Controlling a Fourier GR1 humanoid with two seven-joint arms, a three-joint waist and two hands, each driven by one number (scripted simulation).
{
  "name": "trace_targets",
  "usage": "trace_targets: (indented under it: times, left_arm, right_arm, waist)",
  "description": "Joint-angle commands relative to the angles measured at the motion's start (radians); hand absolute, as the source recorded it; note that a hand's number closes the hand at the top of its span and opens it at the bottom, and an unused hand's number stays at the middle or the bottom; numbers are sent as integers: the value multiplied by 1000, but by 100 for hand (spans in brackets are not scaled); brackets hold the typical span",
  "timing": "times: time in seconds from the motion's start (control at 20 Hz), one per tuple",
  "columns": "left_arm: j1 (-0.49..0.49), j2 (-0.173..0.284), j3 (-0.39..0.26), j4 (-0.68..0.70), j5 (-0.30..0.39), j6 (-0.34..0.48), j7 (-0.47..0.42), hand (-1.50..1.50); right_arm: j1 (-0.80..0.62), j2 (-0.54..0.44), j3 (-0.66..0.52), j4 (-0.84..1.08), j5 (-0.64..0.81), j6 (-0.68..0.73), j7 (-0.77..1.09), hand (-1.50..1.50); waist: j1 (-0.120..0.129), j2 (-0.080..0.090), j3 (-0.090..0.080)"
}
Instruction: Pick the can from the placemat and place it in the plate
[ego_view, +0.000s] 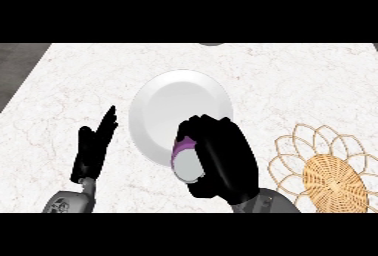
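A purple can with a grey end (186, 159) is held in my right hand (224, 159), whose fingers curl round it and hide most of its body. Hand and can hang over the near edge of the white plate (177, 102), which lies in the middle of the marble counter. The woven placemat (325, 167) lies at the lower right with nothing on it. My left hand (93, 150) rests at the left of the plate, fingers straight and pointing up, holding nothing.
The marble counter (295, 80) stretches around the plate. Its left edge (22, 85) runs diagonally at the upper left, with dark floor beyond. A small grey object (212, 44) peeks in at the top edge.
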Motion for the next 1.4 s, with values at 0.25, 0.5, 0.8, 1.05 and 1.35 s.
trace_targets:
  times: [0.25,0.5,0.8,1.05,1.35]
  left_arm:
    - [10,-13,1,-1,-16,26,13,0]
    - [64,24,49,-12,21,-9,-42,0]
    - [-13,36,73,-19,20,-10,14,0]
    - [35,-28,27,10,-31,38,-38,0]
    - [9,21,66,-58,10,-6,42,0]
  right_arm:
    - [-388,40,179,209,3,-253,518,150]
    - [-546,40,131,452,-128,-399,512,150]
    - [-653,40,176,708,-241,-528,477,150]
    - [-718,40,159,858,-357,-499,397,150]
    - [-667,41,125,1018,-539,-442,187,150]
  waist:
    - [-35,1,3]
    - [-50,7,4]
    - [-53,10,5]
    - [-68,8,5]
    - [-58,13,6]
